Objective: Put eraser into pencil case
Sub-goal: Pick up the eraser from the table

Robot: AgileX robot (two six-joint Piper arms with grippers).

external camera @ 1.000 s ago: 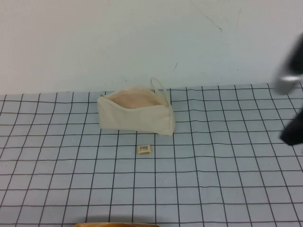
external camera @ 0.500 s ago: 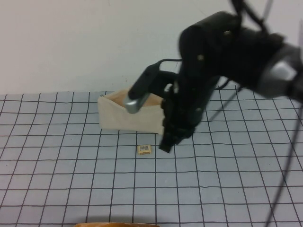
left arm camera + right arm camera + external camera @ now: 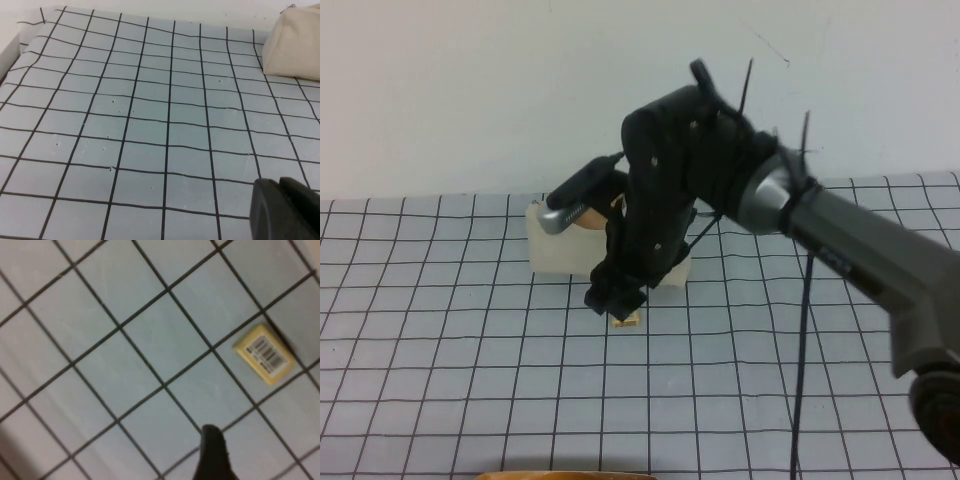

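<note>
The eraser (image 3: 626, 320), a tiny tan-yellow block with a barcode label, lies on the grid mat just in front of the pencil case (image 3: 552, 256). The case is a cream-white pouch, partly hidden behind my right arm. My right gripper (image 3: 616, 298) hangs just above the eraser, a little to its left, and holds nothing. In the right wrist view the eraser (image 3: 264, 354) lies flat and only one finger (image 3: 214, 452) shows, so the gripper looks open. My left gripper (image 3: 287, 207) is shut and empty, well above the mat, far from the case's end (image 3: 295, 47).
The grey grid mat (image 3: 470, 380) covers the table up to a white back wall (image 3: 470, 100). My right arm (image 3: 840, 250) crosses from the right above the mat. A raised white edge (image 3: 10, 60) borders the mat in the left wrist view.
My right arm has swung in from the right edge across the mat. Its gripper now hangs over the eraser in front of the case. The eraser and the case have not moved.
</note>
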